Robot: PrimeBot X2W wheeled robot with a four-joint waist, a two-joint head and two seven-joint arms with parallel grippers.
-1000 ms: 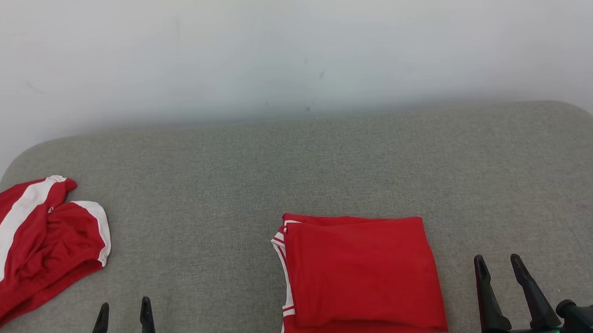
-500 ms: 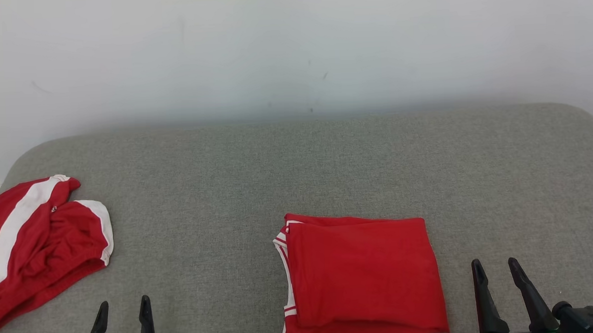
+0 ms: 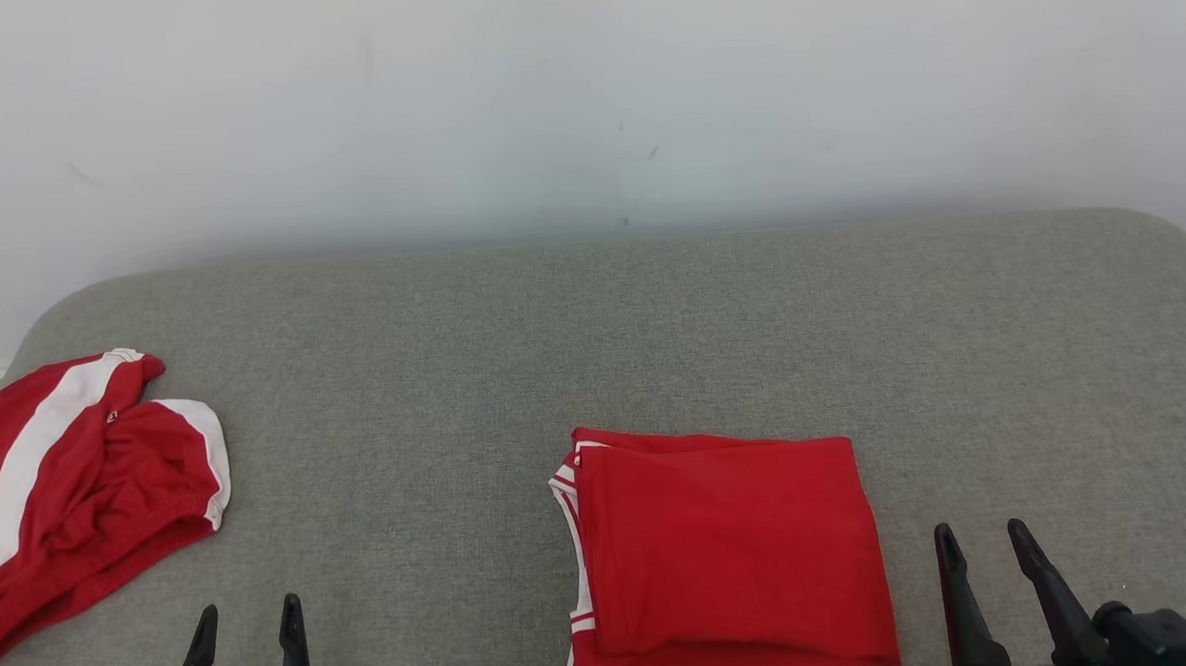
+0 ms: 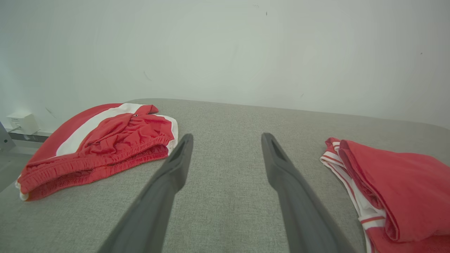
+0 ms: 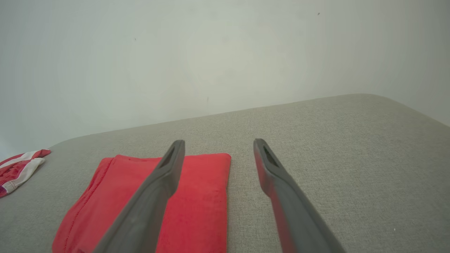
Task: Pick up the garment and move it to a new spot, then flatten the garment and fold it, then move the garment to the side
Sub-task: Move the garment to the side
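Note:
A red garment point(image 3: 727, 547) with white-striped trim lies folded into a flat rectangle on the grey cushioned surface point(image 3: 594, 353), right of centre at the near edge. It also appears at the right of the left wrist view, garment point(image 4: 397, 182), and under the right gripper's left finger, garment point(image 5: 204, 211). My right gripper point(image 3: 981, 531) point(image 5: 218, 141) stands open just right of it, holding nothing. My left gripper point(image 3: 248, 610) point(image 4: 227, 136) is open and empty over bare cushion, well left of the garment.
A second red piece with a broad white stripe point(image 3: 79, 486) point(image 4: 105, 140) point(image 5: 17, 168) lies rumpled at the surface's left edge. A pale wall point(image 3: 583, 93) rises behind. A white box point(image 4: 19, 123) sits on the wall low at the left.
The head view has shifted slightly, so everything sits a little further right. My right gripper has drifted a little left and down. Neither piece of clothing has moved.

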